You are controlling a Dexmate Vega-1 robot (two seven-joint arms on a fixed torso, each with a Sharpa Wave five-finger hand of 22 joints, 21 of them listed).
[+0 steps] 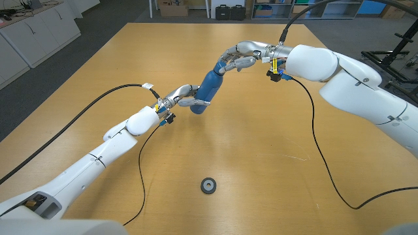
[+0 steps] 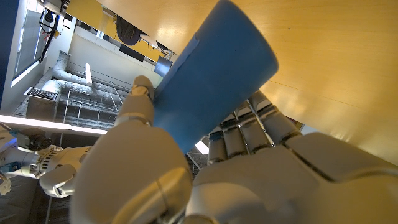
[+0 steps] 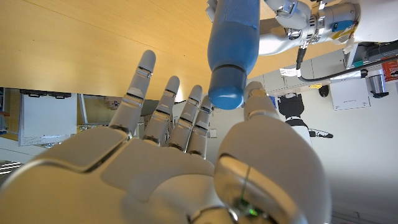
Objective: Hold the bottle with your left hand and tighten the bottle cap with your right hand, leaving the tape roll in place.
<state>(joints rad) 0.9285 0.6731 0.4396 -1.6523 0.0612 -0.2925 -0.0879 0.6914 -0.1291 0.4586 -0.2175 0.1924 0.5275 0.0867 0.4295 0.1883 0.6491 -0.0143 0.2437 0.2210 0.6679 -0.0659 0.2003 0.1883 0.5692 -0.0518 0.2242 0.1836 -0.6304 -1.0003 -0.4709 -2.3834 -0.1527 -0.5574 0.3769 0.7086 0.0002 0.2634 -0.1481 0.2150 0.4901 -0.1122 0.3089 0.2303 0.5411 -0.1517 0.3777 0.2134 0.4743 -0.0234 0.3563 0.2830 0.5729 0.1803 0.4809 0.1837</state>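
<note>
Even, bright indoor light falls on the desk (image 1: pixel 261 170) in the head view, where shadows under the arms are soft and faint and the picture is sharp, with slight bending toward the edges. In the left wrist view, broad pale glare washes over the desk and a bright ceiling strip light (image 2: pixel 43 123) shines; the left hand (image 2: pixel 205 180) is close and soft. In the right wrist view, the bottle (image 3: pixel 233 50) carries a mild sheen.

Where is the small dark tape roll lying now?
In the head view the small dark tape roll lies alone on the wooden table, near its front edge, apart from the blue bottle.
</note>
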